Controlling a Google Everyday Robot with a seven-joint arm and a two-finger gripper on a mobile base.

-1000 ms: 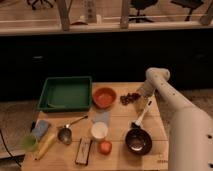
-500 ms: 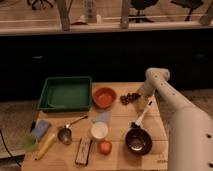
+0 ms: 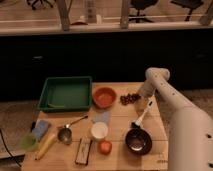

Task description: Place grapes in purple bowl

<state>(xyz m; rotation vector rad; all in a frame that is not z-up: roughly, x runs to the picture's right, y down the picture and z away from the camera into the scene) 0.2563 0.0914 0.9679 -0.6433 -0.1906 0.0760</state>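
**A:** Which step were you on at that moment?

**B:** The pick-up, by my reading. Your pincer (image 3: 139, 98) was low at the far right of the pale wooden worktop (image 3: 120, 156), just beside the small bunch of dark purplish-brown grapes (image 3: 129, 98), on their right. The grapes lay on the worktop between the pincer and the round orange bowl (image 3: 104, 96). Nothing showed them lifted.

**A:** Was the pincer wide or narrow?

**B:** I could not tell, and I could not tell whether it was touching the bunch either.

**A:** And the target?

**B:** The glossy, round, dark purple bowl (image 3: 128, 140) sat near the front edge, well apart from the grapes, and it looked empty. A white-handled brush (image 3: 143, 114) lay on the worktop between the two.

**A:** So what did the next move call for?

**B:** You needed a sure hold on the lumpy bunch before raising it. After that, I judged you had to lift high enough to pass over the brush handle, carry the grapes forward, and release them only once they were above the bowl's middle.
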